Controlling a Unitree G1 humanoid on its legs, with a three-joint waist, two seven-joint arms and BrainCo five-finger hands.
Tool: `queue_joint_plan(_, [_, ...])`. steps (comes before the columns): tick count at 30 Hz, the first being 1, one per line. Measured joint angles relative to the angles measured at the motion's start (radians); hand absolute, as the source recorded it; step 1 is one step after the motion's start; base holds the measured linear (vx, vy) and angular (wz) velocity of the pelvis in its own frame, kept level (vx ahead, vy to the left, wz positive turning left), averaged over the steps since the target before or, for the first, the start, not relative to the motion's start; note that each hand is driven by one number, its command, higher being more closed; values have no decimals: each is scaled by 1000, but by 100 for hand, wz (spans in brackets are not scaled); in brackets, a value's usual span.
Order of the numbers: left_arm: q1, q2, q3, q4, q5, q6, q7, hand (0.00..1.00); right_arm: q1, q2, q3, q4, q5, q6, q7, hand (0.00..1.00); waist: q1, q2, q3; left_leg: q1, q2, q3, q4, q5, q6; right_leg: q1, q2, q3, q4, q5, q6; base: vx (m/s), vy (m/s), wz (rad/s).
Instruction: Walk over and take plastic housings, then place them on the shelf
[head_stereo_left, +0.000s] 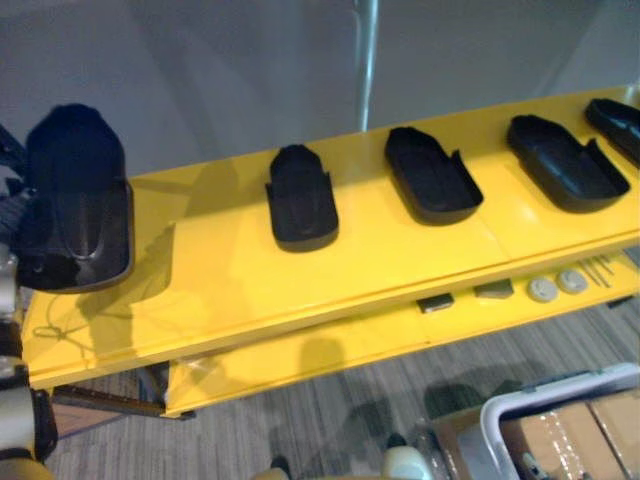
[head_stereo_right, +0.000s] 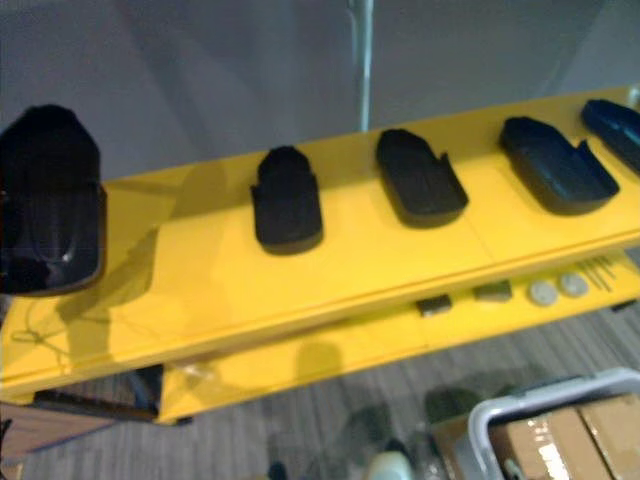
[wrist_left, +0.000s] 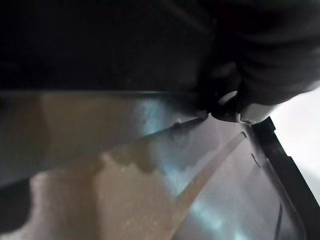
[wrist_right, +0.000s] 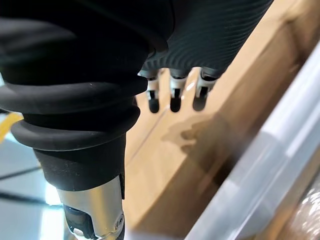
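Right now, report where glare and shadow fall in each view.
Left eye view: pale sheen across the shelf; the lifted housing shades its left end. Left wrist view: mostly dark, with a pale gleam on the housing's surface. Right wrist view: the bin rim gleams beside the right hand.

Both eye views: from head, steeply down, fairly near, same yellow shelf (head_stereo_left: 250, 290), slightly offset. L wrist cam: v. close by left hand (wrist_left: 265, 60). R wrist cam: along right hand (wrist_right: 172, 95) onto cardboard box (wrist_right: 165, 160), also in eye views' lower right.
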Motion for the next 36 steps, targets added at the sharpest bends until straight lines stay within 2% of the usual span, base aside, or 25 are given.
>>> queue_joint_plan(6, [-29, 0, -35, 12, 5, 64, -59, 100, -9, -1, 44, -2, -4, 1, -2, 0, -25, -11, 27, -21, 6, 36, 36, -11, -6, -9, 0, 9, -5, 6, -3, 23, 8, -3])
queue_joint_plan(10, [-30, -5, -37, 14, 73, 73, -69, 100, -38, -6, 91, -14, -32, 1, -24, 0, -26, -9, 63, -23, 20, 55, 66, -23, -7, -10, 11, 14, -8, 20, -21, 2, -6, -8])
queue_joint_plan(14, [-30, -8, -43, 26, 82, 88, -66, 100, -43, -7, 113, -25, -38, 1, -42, 0, -27, -10, 75, -43, 22, 63, 74, -25, -5, -27, 12, 25, -16, 28, -16, -38, -1, -6])
queue_joint_plan(16, [-32, -9, -49, 62, 83, 106, -53, 100, -41, -12, 117, -26, -38, 1, -46, 0, -34, -10, 75, -54, 26, 66, 92, -34, -2, -27, 15, 29, -17, 28, -16, -24, 2, -6])
queue_joint_plan(21, [-31, -11, -46, 92, 80, 108, 6, 100, -35, -28, 133, -46, -39, 1, -47, 0, -40, -11, 80, -59, 29, 68, 105, -43, 0, -27, 15, 32, -17, 29, -15, -4, 2, -2])
queue_joint_plan(25, [-29, -14, -25, 94, 75, 109, 54, 100, -36, -58, 155, -67, -43, 1, -46, 0, -41, -9, 129, -74, 36, 69, 138, -60, 6, -27, 17, 33, -16, 31, -11, 0, 0, 0])
queue_joint_plan(29, [-26, -49, -12, 97, 66, 108, 94, 100, -34, -73, 155, -77, -44, 12, -45, 0, -43, -9, 135, -106, 37, 70, 154, -62, 8, -54, 17, 34, -15, 32, -9, 20, 0, 1])
queue_joint_plan(35, [-13, -51, -12, 96, 54, 104, 135, 100, -37, -103, 192, -101, -43, 17, -42, 0, -45, -18, 150, -107, 46, 112, 173, -63, 6, -65, 17, 41, -9, 32, -9, 25, 5, -5])
queue_joint_plan(36, [-10, -50, -11, 96, 24, 102, 143, 100, -40, -106, 194, -101, -43, 17, -41, 0, -45, -20, 159, -107, 50, 119, 175, -67, 5, -70, 20, 47, -6, 32, -9, -9, 0, -9])
